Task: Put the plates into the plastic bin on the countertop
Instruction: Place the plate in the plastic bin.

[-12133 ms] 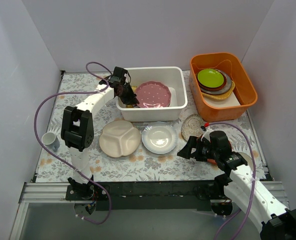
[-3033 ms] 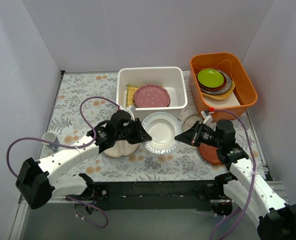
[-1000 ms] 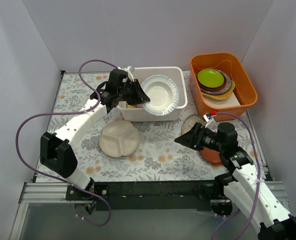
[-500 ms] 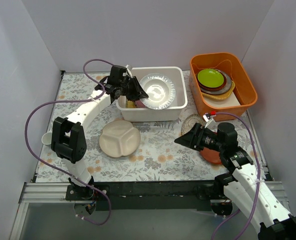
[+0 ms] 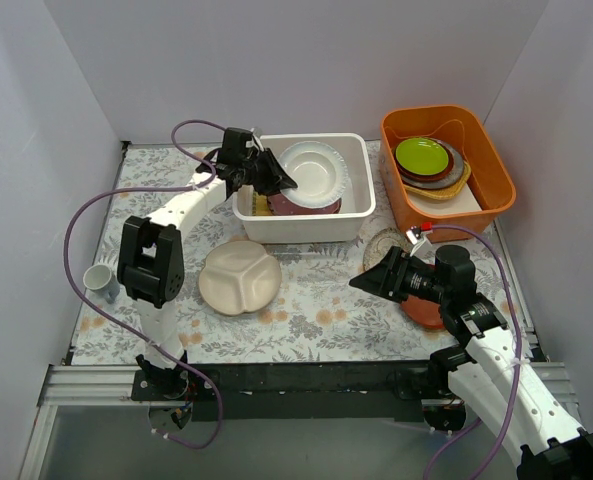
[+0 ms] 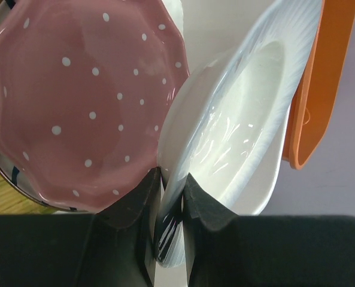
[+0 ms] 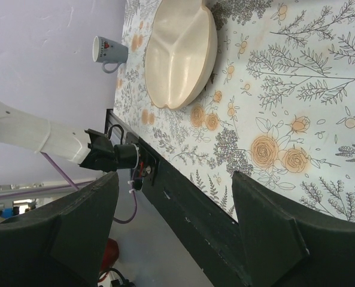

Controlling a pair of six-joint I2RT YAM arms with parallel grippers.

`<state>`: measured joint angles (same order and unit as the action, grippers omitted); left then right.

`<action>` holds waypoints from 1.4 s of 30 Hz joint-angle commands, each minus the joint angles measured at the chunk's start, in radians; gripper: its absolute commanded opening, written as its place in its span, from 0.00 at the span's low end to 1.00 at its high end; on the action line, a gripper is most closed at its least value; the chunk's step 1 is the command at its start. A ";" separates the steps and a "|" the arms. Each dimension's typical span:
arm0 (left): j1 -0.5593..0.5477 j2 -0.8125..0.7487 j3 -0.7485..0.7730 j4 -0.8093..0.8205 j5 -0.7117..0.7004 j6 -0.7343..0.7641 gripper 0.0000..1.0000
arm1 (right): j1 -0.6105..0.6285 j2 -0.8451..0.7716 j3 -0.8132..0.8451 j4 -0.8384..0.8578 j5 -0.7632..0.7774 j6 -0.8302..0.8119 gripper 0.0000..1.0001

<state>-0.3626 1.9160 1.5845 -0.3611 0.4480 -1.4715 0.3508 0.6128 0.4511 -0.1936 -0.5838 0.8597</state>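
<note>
Left claw (image 6: 170,188) is closed on the rim of the glossy white plate (image 5: 314,172), which is held tilted above the pink dotted plate (image 6: 75,101) inside the plastic bin (image 5: 301,228) at the far middle of the desk (image 5: 326,312); the right claw (image 5: 361,283) is held open, nearer and to the right.

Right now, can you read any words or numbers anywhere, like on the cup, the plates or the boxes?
No words, numbers or brand names can be read in any view.
The mug has a small red mark, too small to tell if it is letters.
The pink dotted plate, glossy white plate, plastic bin, orange tub and countertop show only patterns or plain surfaces, no writing.
</note>
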 commanded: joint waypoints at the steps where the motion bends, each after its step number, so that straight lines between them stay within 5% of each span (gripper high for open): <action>1: 0.008 -0.003 0.086 0.073 0.050 -0.013 0.00 | -0.001 -0.008 0.023 -0.010 -0.016 -0.016 0.83; 33: 0.021 0.113 0.077 -0.104 0.001 0.109 0.05 | -0.001 -0.027 0.021 -0.044 -0.011 -0.027 0.83; 35: 0.022 0.113 0.075 -0.116 -0.005 0.112 0.09 | -0.003 -0.028 0.021 -0.044 -0.013 -0.027 0.83; 39: 0.022 0.104 0.084 -0.131 -0.026 0.126 0.38 | -0.001 -0.031 0.024 -0.047 -0.011 -0.027 0.83; 42: 0.022 0.100 0.104 -0.156 -0.043 0.131 0.45 | -0.001 -0.033 0.024 -0.050 -0.011 -0.027 0.83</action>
<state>-0.3477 2.0586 1.6287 -0.4858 0.4259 -1.3678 0.3508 0.5945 0.4507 -0.2413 -0.5861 0.8486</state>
